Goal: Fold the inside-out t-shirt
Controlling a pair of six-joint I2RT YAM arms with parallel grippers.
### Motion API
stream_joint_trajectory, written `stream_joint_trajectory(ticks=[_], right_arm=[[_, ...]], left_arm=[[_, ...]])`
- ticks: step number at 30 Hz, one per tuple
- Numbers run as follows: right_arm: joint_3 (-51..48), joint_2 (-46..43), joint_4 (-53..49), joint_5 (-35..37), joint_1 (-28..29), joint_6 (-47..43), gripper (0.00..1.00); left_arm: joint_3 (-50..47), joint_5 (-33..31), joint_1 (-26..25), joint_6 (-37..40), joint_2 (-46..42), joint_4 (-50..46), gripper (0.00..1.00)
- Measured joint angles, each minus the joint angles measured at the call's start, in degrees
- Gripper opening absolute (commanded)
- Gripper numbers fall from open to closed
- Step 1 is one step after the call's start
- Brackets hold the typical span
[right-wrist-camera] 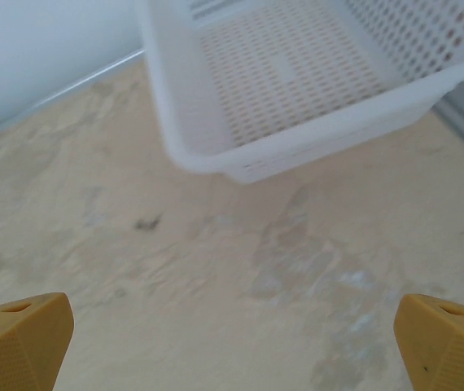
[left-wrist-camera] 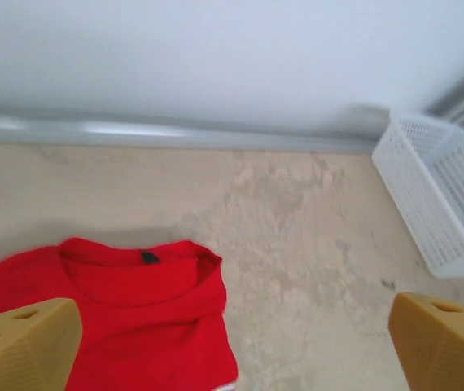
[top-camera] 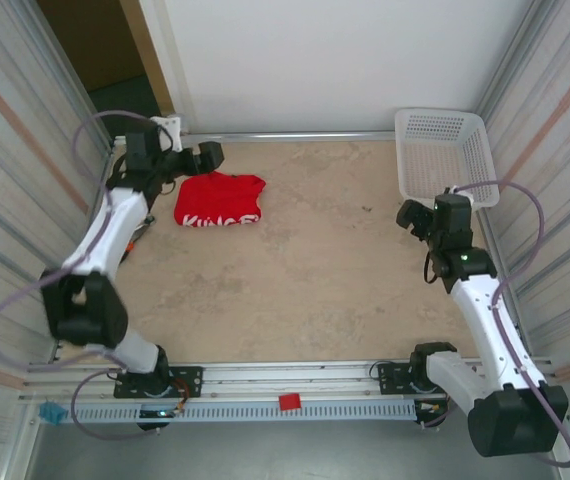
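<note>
The left claw (top-camera: pixel 203 158) is held spread wide and empty by the far edge of the red inside-out t-shirt (top-camera: pixel 220 200), which is laid compactly at the table's (top-camera: pixel 305 270) far left. The right claw (top-camera: pixel 412 217) is likewise spread, empty, near the white basket (top-camera: pixel 443 114).

White wall (top-camera: pixel 345 60), mottled beige tabletop (top-camera: pixel 315 290) (faintly stained), ribbed side panels (top-camera: pixel 15 150)

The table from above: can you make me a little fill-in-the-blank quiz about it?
1. The t-shirt is ____ with white lettering.
2. The white basket sits at the table's far ____ corner.
3. The left arm's fingers are ____, holding nothing.

Missing words: red; right; open.
</note>
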Motion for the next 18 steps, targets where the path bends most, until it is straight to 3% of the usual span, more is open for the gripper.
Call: stream_joint_trajectory(ticks=[4, 8, 13, 18], right_arm=[[-8.0, 4.1, 9.6, 6.2, -0.2, -4.6, 0.99], [-11.7, 10.6, 19.1, 10.8, -0.3, -8.8, 0.99], [-16.6, 18.8, 33.0, 12.3, -0.2, -13.5, 0.99], [-20.4, 25.6, 48.0, 4.6, -0.6, -18.6, 0.99]], left_arm=[[-21.9, -12.4, -3.2, 4.8, -19.0, 12.1, 0.99], [-36.5, -23.8, -3.1, 7.6, -24.9, 18.7, 0.99], [-51.7, -33.1, -2.6, 9.4, -16.2, 31.0, 0.99], [-53.2, -32.3, -1.2, 14.0, -5.1, 40.3, 0.99]])
